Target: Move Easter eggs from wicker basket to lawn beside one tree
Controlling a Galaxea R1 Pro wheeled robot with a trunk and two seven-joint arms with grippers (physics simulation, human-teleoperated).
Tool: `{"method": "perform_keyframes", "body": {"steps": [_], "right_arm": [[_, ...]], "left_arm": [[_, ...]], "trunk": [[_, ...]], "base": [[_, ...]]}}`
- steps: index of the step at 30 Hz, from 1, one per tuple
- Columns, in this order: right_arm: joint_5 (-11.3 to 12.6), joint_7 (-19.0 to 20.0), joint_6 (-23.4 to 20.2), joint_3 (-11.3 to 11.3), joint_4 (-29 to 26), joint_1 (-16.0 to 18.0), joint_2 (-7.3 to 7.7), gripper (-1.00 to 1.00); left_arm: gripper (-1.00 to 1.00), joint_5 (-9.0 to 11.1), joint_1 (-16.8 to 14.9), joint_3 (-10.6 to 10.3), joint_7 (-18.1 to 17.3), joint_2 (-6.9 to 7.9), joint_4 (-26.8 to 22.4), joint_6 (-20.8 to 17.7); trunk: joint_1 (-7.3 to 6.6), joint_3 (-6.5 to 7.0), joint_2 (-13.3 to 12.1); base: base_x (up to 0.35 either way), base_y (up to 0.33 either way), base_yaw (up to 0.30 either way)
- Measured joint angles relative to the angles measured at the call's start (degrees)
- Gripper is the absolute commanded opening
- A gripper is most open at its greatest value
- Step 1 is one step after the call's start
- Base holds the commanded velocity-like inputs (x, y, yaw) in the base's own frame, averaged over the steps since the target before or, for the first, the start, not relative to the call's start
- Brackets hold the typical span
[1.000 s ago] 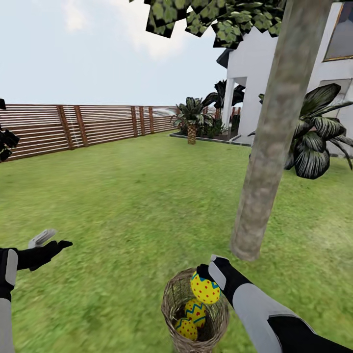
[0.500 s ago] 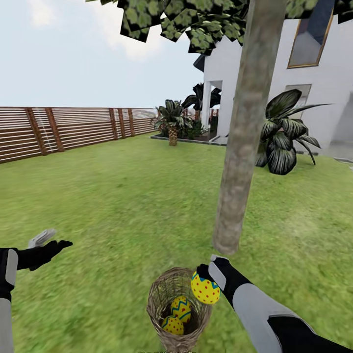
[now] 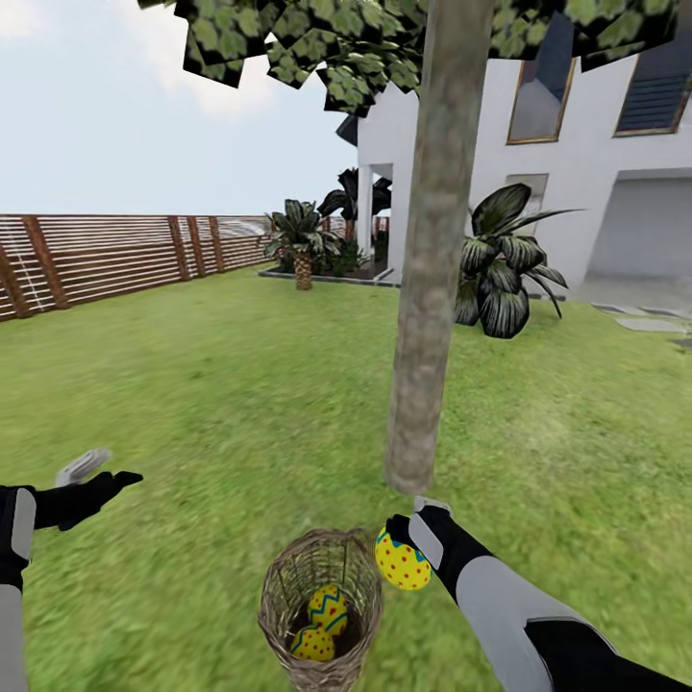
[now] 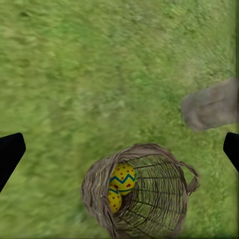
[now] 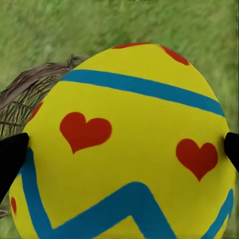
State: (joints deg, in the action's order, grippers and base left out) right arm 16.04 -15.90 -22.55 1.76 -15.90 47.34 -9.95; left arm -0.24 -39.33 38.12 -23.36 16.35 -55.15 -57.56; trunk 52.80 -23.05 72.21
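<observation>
One egg [image 3: 402,563] lifted clear, clenched in right gripper [image 3: 411,538] jaws near tree [image 3: 423,288]; two eggs [image 3: 321,625] left in wicker basket [image 3: 288,586]; left gripper [image 3: 101,473] released, empty.

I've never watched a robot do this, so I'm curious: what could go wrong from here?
The right pincer holds one egg in the air, right beside the basket. If the grip slips, the egg could fall back in or hit the rim and tip it.

Two eggs are in the basket, which looks to be standing upright on the grass. A knock might roll them out, away from the tree.
</observation>
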Motion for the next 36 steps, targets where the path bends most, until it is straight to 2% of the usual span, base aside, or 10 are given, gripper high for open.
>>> {"method": "perform_keyframes", "body": {"steps": [10,14,21,29,36], "right_arm": [[0.0,0.0,0.02,0.0,0.0,0.02,0.0,-1.0],[0.0,-0.02,0.02,0.0,-0.01,0.0,0.0,-1.0],[0.0,-0.03,0.02,0.0,0.0,0.01,0.0,-1.0],[-0.03,-0.03,0.02,0.0,0.01,0.01,0.0,-1.0],[-0.11,-0.02,0.08,0.0,0.02,0.02,-0.02,-1.0]], "left_arm": [[1.0,0.0,0.0,0.0,-0.01,-0.02,-0.08,0.2],[1.0,0.01,0.0,-0.03,0.0,-0.51,-0.08,0.38],[1.0,0.01,0.01,-0.1,0.06,-0.78,-0.07,0.59],[1.0,-0.02,0.01,-0.1,0.07,-0.79,-0.08,0.86],[1.0,0.01,0.02,-0.1,0.06,-0.77,-0.08,0.87]], "trunk": [[0.0,0.39,0.0],[0.0,0.56,0.0],[-0.01,0.86,-0.01],[-0.02,1.21,0.01],[-0.02,1.31,0.0]], "base": [[0.0,0.0,-0.257],[0.0,-0.068,-0.257],[0.012,-0.231,-0.257],[0.169,-0.232,-0.257],[0.189,-0.245,-0.047]]}}
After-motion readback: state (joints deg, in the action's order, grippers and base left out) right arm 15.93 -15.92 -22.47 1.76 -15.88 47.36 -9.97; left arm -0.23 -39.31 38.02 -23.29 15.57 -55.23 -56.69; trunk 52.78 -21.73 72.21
